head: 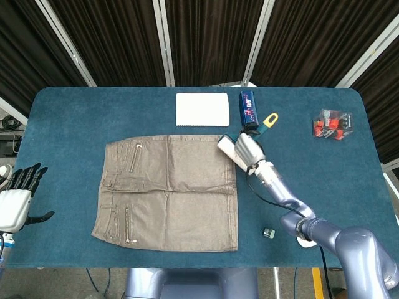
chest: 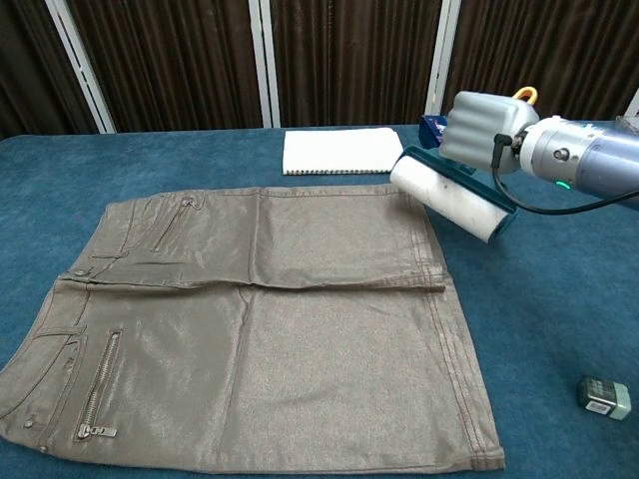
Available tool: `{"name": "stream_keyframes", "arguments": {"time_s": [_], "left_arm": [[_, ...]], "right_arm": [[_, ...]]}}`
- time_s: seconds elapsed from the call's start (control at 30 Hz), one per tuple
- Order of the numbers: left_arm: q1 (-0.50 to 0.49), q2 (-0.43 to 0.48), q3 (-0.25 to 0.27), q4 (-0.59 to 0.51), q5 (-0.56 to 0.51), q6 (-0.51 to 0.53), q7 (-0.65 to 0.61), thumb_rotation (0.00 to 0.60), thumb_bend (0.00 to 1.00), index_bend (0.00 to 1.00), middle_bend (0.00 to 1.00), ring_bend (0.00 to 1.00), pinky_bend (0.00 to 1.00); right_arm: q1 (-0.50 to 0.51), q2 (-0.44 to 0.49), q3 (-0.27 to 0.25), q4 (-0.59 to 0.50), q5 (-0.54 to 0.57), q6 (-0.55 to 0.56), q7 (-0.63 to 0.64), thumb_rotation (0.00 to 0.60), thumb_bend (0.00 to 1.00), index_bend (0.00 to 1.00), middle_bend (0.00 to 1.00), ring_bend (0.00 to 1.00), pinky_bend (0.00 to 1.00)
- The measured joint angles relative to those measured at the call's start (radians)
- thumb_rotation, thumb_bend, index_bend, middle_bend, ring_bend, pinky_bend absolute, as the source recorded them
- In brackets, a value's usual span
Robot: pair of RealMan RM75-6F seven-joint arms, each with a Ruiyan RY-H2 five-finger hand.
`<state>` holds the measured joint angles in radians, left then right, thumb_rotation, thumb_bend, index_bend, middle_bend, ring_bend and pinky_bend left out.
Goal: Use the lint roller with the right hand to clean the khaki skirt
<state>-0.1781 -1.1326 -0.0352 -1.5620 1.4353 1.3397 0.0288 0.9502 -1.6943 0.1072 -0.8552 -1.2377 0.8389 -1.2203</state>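
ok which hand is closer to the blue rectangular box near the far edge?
Right. The right hand, holding the lint roller, is just in front of the blue box; the left hand sits at the table's near-left edge.

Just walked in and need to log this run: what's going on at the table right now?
The robot's right hand holds a lint roller, tilted at the far right corner of a khaki skirt spread flat on the blue table. Whether the roll touches the fabric or is lifted is unclear. The left hand hangs open off the table's left edge, holding nothing. A white spiral notebook and a small blue box lie beyond the skirt.
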Motion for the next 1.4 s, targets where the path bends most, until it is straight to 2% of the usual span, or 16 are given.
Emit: {"name": "stream_keyframes", "arguments": {"time_s": [0.17, 0.23, 0.3, 0.33, 0.4, 0.5, 0.77, 0.87, 1.03, 1.13, 1.2, 1.3, 1.4], "left_arm": [[0.002, 0.001, 0.004, -0.005, 0.009, 0.007, 0.003, 0.6, 0.0, 0.0, 0.0, 0.0, 0.0], [0.003, 0.001, 0.005, -0.008, 0.011, 0.009, 0.004, 0.6, 0.0, 0.0, 0.0, 0.0, 0.0], [0.004, 0.002, 0.005, -0.01, 0.012, 0.012, 0.005, 0.6, 0.0, 0.0, 0.0, 0.0, 0.0], [0.005, 0.002, 0.005, -0.011, 0.013, 0.013, 0.005, 0.6, 0.0, 0.0, 0.0, 0.0, 0.0], [0.005, 0.003, 0.006, -0.013, 0.014, 0.014, 0.006, 0.6, 0.0, 0.0, 0.0, 0.0, 0.0], [0.005, 0.003, 0.006, -0.013, 0.014, 0.013, 0.006, 0.6, 0.0, 0.0, 0.0, 0.0, 0.0], [0.006, 0.011, 0.009, -0.025, 0.027, 0.02, -0.002, 0.6, 0.0, 0.0, 0.0, 0.0, 0.0], [0.009, 0.017, 0.011, -0.032, 0.039, 0.03, -0.006, 0.6, 0.0, 0.0, 0.0, 0.0, 0.0], [0.014, 0.026, 0.017, -0.042, 0.064, 0.05, -0.014, 0.6, 0.0, 0.0, 0.0, 0.0, 0.0], [0.021, 0.032, 0.02, -0.044, 0.082, 0.07, -0.024, 0.6, 0.0, 0.0, 0.0, 0.0, 0.0], [0.025, 0.035, 0.021, -0.045, 0.093, 0.084, -0.031, 0.6, 0.0, 0.0, 0.0, 0.0, 0.0], [0.031, 0.039, 0.024, -0.044, 0.109, 0.104, -0.041, 0.6, 0.0, 0.0, 0.0, 0.0, 0.0], [0.037, 0.043, 0.03, -0.047, 0.129, 0.121, -0.051, 0.6, 0.0, 0.0, 0.0, 0.0, 0.0]], "right_arm": [[-0.025, 0.004, 0.02, 0.018, 0.08, -0.024, -0.004, 0.6, 0.62, 0.56, 0.62, 0.55, 0.39], [-0.036, 0.003, 0.025, 0.031, 0.11, -0.034, -0.008, 0.6, 0.53, 0.49, 0.58, 0.51, 0.39], [-0.044, -0.001, 0.028, 0.045, 0.137, -0.044, -0.013, 0.6, 0.31, 0.32, 0.53, 0.48, 0.39], [-0.046, -0.002, 0.03, 0.049, 0.149, -0.048, -0.016, 0.6, 0.25, 0.29, 0.52, 0.47, 0.4], [-0.051, -0.005, 0.036, 0.055, 0.178, -0.054, -0.022, 0.6, 0.14, 0.25, 0.51, 0.47, 0.4], [-0.055, -0.001, 0.044, 0.049, 0.209, -0.052, -0.032, 0.6, 0.08, 0.25, 0.5, 0.46, 0.4], [-0.066, 0.053, 0.048, -0.043, 0.219, -0.01, -0.027, 0.6, 0.08, 0.23, 0.5, 0.46, 0.4], [-0.08, 0.087, 0.055, -0.109, 0.222, 0.023, -0.006, 0.6, 0.07, 0.23, 0.47, 0.44, 0.4], [-0.124, 0.191, 0.067, -0.293, 0.215, 0.101, 0.055, 0.6, 0.05, 0.23, 0.43, 0.39, 0.38], [-0.168, 0.281, 0.065, -0.432, 0.184, 0.163, 0.122, 0.6, 0.02, 0.2, 0.37, 0.32, 0.32], [-0.206, 0.344, 0.058, -0.524, 0.145, 0.211, 0.198, 0.6, 0.0, 0.15, 0.27, 0.23, 0.27], [-0.265, 0.416, 0.043, -0.606, 0.073, 0.28, 0.337, 0.6, 0.0, 0.08, 0.16, 0.09, 0.19], [-0.333, 0.48, 0.017, -0.665, -0.01, 0.356, 0.496, 0.6, 0.0, 0.04, 0.1, 0.03, 0.14]]}}
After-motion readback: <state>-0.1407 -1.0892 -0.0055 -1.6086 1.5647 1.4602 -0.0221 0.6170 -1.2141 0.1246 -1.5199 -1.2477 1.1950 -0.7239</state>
